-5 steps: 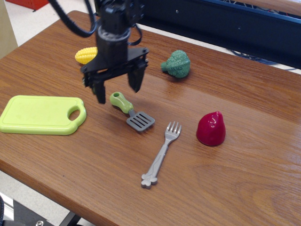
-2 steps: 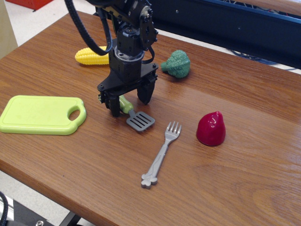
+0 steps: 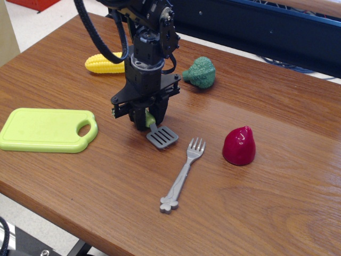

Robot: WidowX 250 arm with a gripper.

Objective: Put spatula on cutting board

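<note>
Cutting board point(image 3: 42, 129) far left of the gripper, flat near the table's point(image 3: 277, 181) front-left edge, handle hole toward the gripper; bare wood between them, nothing in that lane

Corn point(image 3: 104, 63) up-left behind the gripper, partly hidden by the arm

Gripper point(image 3: 148, 118) low at the table surface, fingers drawn in narrow on the green handle of the spatula point(image 3: 160, 134); grey slotted head sticks out just below-right of the fingers, resting on or just above the wood, cannot tell which

Broccoli point(image 3: 200, 72) behind-right, apart. Fork point(image 3: 182, 176) in front-right, tines near the spatula head, not touching. Red piece point(image 3: 239, 145) well right; open wood beyond it to the right edge

Versus 0.4 s ago: fingers then straddled the handle with a gap, now closed in; spatula head shifted slightly right. Board, fork, corn unmoved
</note>
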